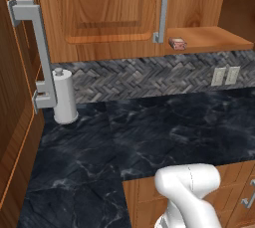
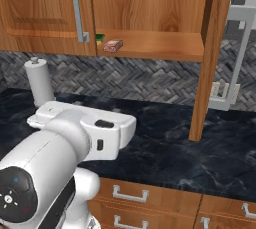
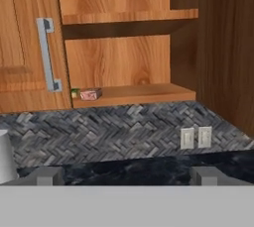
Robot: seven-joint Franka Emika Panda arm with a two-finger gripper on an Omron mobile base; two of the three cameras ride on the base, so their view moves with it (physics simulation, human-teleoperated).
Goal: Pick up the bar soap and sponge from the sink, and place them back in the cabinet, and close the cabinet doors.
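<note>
The brown wood cabinet [image 3: 119, 57] hangs above the counter. Its left door [image 3: 20, 47] is shut. Its right door [image 2: 207, 58] stands swung out, edge-on in the right base view. The pinkish-brown bar soap [image 3: 91, 93] [image 2: 113, 45] [image 1: 177, 43] lies on the lower shelf [image 3: 144, 93] near the left door's edge. The green sponge [image 3: 75, 92] [image 2: 100, 37] sits just left of it, partly hidden behind that door. My gripper [image 3: 128, 176] faces the cabinet from a distance, open and empty, over the counter. The sink is out of view.
A white paper towel roll [image 1: 63, 97] stands on the black marble counter [image 1: 164, 132] at the left. Two wall outlets [image 3: 196, 137] sit on the herringbone backsplash. A tall wood panel with a grey handle [image 1: 35, 53] juts out at the far left. Drawers [image 2: 150, 198] run below the counter.
</note>
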